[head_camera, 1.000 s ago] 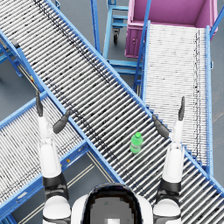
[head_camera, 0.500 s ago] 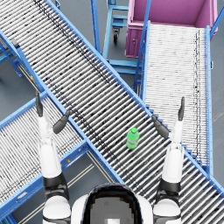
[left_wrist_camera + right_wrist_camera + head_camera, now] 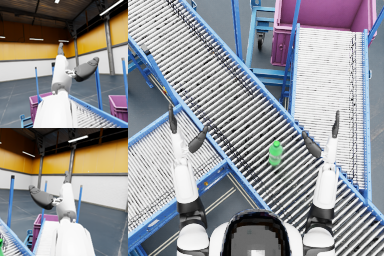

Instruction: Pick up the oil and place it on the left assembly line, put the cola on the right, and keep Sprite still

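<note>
A: Sprite bottle [image 3: 275, 152], where?
B: Upright on the middle conveyor [image 3: 228, 90], midway between its long edges, toward the near end.
A: Hands?
B: Left hand [image 3: 178, 137], right hand [image 3: 329, 142]: raised, fingers spread, grasping nothing, flanking the bottle.

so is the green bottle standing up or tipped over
Upright: the green bottle stands base-down on the middle conveyor, cap on top in the head view.

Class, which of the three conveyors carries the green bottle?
The middle conveyor, the diagonal one: the green bottle sits on its rollers, between the left conveyor and right conveyor.
</note>
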Robot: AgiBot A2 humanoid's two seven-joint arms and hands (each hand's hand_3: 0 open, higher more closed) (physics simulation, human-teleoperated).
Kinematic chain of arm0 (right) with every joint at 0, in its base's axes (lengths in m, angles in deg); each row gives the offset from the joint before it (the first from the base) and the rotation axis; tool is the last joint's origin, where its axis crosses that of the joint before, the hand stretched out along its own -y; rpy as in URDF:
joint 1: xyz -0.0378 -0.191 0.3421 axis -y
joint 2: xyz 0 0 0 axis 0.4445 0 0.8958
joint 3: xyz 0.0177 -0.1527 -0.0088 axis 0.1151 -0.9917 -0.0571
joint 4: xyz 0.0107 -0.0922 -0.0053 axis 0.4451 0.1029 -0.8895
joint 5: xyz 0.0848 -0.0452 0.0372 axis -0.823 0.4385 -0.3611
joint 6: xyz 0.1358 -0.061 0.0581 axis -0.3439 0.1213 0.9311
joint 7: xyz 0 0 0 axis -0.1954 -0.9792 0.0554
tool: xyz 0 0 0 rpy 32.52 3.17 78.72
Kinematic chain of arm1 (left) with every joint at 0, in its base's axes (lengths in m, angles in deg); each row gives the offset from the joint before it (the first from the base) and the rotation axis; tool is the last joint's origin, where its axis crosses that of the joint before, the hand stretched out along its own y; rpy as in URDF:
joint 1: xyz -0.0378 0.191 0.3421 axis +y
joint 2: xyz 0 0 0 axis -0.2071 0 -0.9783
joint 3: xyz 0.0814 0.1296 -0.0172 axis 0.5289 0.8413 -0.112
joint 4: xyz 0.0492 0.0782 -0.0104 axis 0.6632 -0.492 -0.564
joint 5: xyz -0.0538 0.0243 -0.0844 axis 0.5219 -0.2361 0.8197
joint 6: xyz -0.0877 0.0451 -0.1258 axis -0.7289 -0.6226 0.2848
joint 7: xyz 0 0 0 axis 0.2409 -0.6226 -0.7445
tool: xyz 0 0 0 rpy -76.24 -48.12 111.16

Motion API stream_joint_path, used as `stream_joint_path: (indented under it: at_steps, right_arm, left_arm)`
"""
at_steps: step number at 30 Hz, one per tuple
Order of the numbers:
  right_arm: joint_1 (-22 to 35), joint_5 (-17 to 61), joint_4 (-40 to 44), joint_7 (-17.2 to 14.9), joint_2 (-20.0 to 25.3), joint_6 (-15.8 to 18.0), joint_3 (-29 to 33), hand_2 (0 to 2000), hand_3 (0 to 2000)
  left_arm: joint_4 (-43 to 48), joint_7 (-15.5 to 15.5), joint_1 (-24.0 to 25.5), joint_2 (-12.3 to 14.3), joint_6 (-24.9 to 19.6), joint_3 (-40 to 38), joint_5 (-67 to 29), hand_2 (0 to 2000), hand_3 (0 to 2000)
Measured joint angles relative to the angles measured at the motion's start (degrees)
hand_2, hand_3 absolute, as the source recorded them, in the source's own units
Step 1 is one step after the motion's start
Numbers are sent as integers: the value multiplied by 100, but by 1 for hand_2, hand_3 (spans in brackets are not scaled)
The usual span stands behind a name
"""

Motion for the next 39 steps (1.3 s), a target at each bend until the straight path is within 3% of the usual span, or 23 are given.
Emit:
stream_joint_path:
  at_steps: [39]
  right_arm:
    - [36, 0, -11, 0, 70, 0, -13, 0, 0]
  left_arm:
    - [74, 0, 43, 56, 0, -93, 0, 0, 0]
